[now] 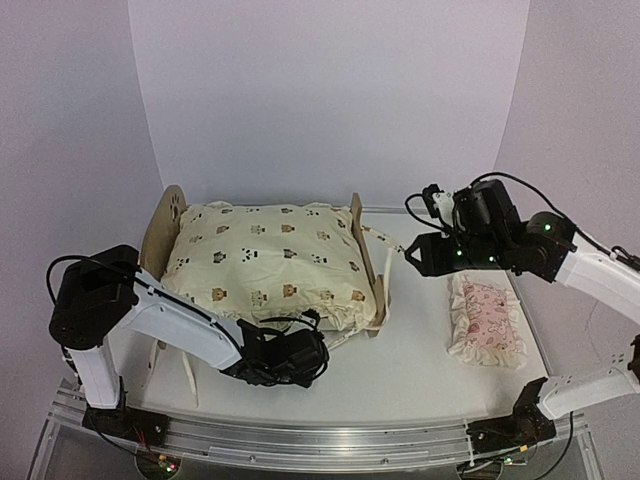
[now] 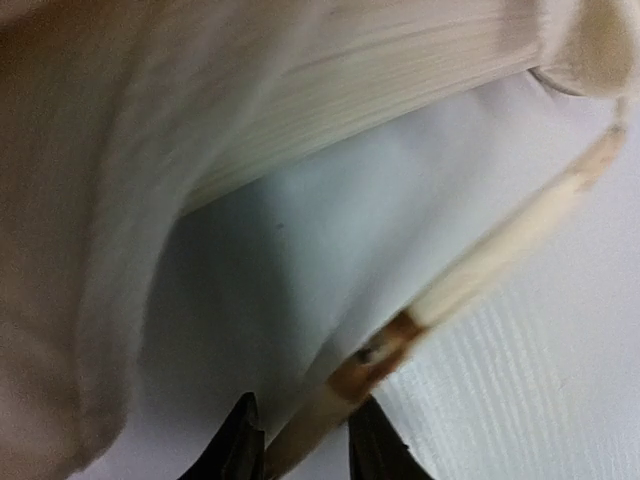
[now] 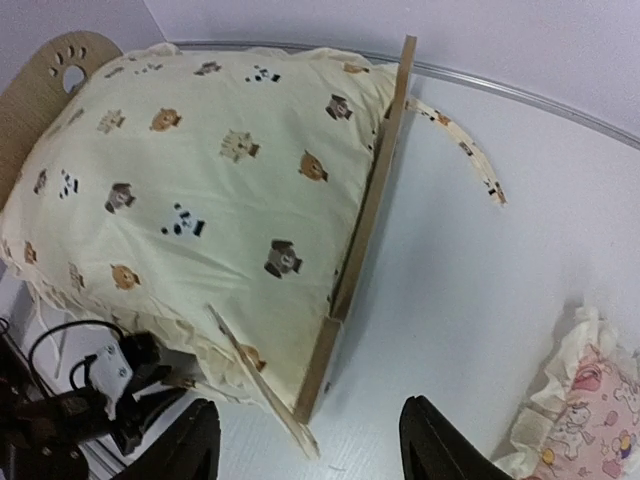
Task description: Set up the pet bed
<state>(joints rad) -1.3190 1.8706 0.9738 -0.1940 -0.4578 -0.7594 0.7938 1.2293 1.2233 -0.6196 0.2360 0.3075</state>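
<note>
White table (image 1: 430, 350): pet bed (image 1: 163, 230), left fingers (image 2: 240, 445) ajar at front, right fingers (image 3: 440, 450) wide, empty, beside footboard (image 1: 362, 250)

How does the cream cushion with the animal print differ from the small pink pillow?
The cream cushion is much larger than the pink pillow. The cushion bears small animal figures on cream; the pillow is pink with a busy print. The cushion lies in the pet bed; the pillow lies on the table, right of the bed and apart from it. Both are soft, with ruffled edges.
</note>
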